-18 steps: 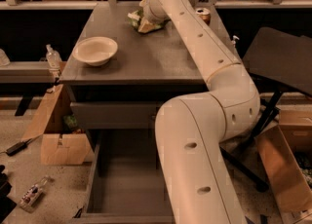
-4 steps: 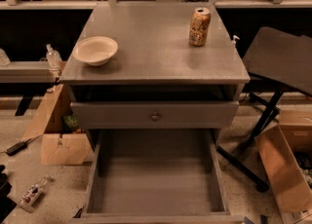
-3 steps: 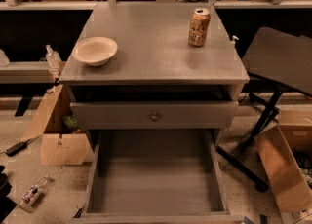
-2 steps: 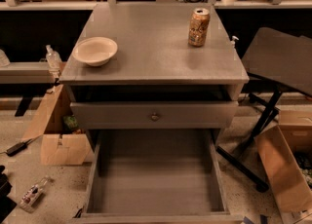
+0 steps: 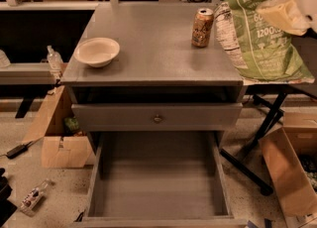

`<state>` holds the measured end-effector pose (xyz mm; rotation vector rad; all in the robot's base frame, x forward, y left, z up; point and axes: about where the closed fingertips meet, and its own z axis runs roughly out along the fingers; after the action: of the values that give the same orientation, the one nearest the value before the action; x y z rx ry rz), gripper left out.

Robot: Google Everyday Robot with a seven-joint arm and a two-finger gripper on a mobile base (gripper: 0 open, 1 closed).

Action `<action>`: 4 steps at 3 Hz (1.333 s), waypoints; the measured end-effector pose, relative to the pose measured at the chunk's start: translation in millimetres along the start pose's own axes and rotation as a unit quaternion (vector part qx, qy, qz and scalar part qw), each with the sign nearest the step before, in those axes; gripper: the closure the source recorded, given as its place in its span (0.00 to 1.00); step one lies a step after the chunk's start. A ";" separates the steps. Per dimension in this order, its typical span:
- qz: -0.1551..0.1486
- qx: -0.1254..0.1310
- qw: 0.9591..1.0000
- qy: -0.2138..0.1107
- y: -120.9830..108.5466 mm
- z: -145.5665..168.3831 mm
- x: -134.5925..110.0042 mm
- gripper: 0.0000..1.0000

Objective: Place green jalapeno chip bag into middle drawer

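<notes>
The green jalapeno chip bag [image 5: 260, 36] hangs in the air at the upper right, close to the camera, beside the cabinet's right edge. My gripper [image 5: 290, 9] shows as a pale-yellow finger and a white part at the top right corner, shut on the bag's top. The middle drawer [image 5: 158, 187] is pulled wide open at the bottom centre, with a bare grey floor. The bag is well above it and to its right.
A tan-orange can [image 5: 202, 27] and a cream bowl [image 5: 96, 51] stand on the grey cabinet top [image 5: 153, 53]. The drawer above has a flat front with a round knob [image 5: 158, 119]. Cardboard boxes stand at the left [image 5: 62, 140] and right [image 5: 287, 172]. Black stand legs [image 5: 257, 138] are at the right.
The bag and my gripper have come into view from the top right and moved down and closer. Earlier the bag showed clearly at my gripper near the back of the cabinet top, then only as a blur at the top edge.
</notes>
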<state>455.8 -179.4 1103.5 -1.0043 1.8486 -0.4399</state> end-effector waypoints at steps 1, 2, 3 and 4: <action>0.004 -0.001 1.000 0.000 1.0 1.3 1.7 1.00; 0.071 -0.024 0.997 -0.005 16.6 25.3 32.0 1.00; 0.187 -0.074 0.979 0.016 67.2 77.4 128.4 1.00; 0.248 -0.128 0.960 0.030 124.2 113.0 182.5 1.00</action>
<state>459.8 -236.5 862.2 -0.6565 2.1616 0.0742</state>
